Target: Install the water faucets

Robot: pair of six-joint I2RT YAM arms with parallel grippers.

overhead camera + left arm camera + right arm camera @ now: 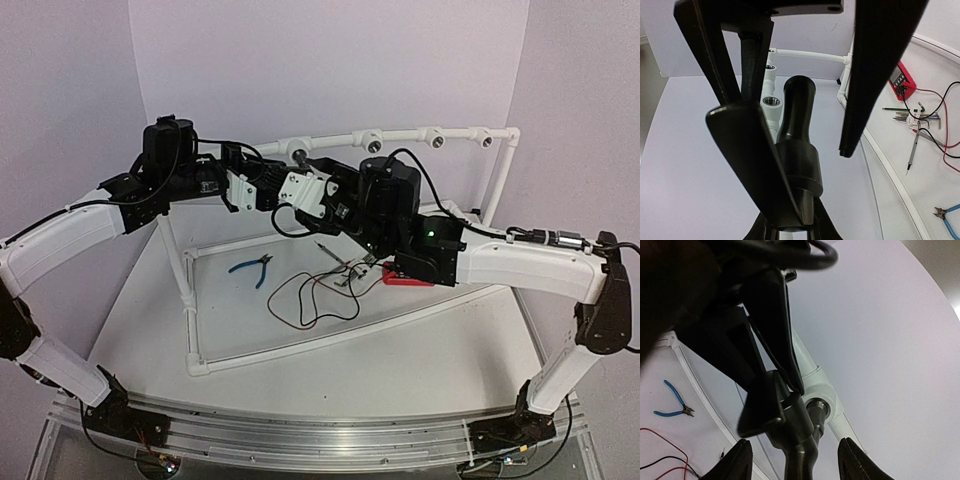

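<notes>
While your left gripper clamps the dark faucet by its base, your right gripper stands spread wide around it.
From the right wrist you see the faucet up against a white pipe socket on the raised pipe rail, with your right fingers apart on either side of it. You cannot tell whether the thread has entered the socket.

Faucet at pipe socket (pliers left)
</notes>
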